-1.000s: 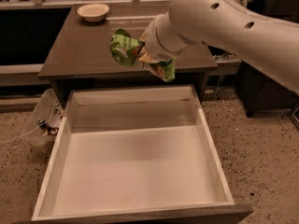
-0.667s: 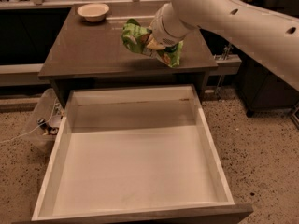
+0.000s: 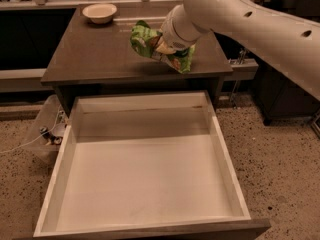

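A crumpled green chip bag [image 3: 150, 41] hangs just above the dark brown tabletop [image 3: 90, 54], near its front right part. My gripper [image 3: 164, 47] is shut on the bag's middle, and the bag hides most of the fingers. The thick white arm [image 3: 250, 19] reaches in from the upper right. Below the table's front edge a wide white drawer [image 3: 222, 154] stands pulled fully out toward the camera.
A pale bowl [image 3: 100, 12] sits at the table's back left corner. A clear plastic bin with cables [image 3: 47, 134] lies on the speckled floor left of the drawer. Dark furniture [image 3: 285, 94] stands to the right.
The gripper has carried the bag back and to the right, from above the table's front edge to further over the tabletop. The drawer has not moved.
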Controlling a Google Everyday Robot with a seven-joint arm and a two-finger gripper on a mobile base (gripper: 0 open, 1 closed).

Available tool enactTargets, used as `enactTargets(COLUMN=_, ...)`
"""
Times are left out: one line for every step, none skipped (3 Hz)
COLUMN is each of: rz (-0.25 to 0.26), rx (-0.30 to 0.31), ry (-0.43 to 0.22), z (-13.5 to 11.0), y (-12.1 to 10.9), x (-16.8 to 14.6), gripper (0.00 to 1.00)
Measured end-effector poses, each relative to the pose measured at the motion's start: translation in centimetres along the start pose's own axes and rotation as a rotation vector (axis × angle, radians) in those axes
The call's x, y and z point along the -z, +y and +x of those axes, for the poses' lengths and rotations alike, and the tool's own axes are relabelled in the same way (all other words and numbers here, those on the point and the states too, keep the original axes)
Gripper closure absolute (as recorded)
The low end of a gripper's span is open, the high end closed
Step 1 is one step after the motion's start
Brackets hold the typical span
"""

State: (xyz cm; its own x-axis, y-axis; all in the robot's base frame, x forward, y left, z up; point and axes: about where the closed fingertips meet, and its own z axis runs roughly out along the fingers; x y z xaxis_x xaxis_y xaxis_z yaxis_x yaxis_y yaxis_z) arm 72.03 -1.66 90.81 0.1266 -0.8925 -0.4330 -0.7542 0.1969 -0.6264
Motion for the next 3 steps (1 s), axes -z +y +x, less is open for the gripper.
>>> enactTargets(rz=0.03, rx=0.004, ry=-0.017, z=-0.6, y=-1.8, x=-0.9, gripper=1.0)
enactTargets(rz=0.061, rx=0.022, ry=-0.046, z=-2.1, y=-3.7, x=-1.6, gripper=1.0)
enactTargets(rz=0.031, rx=0.01, ry=-0.05, z=-1.9, y=-2.5, x=-2.5, gripper=1.0)
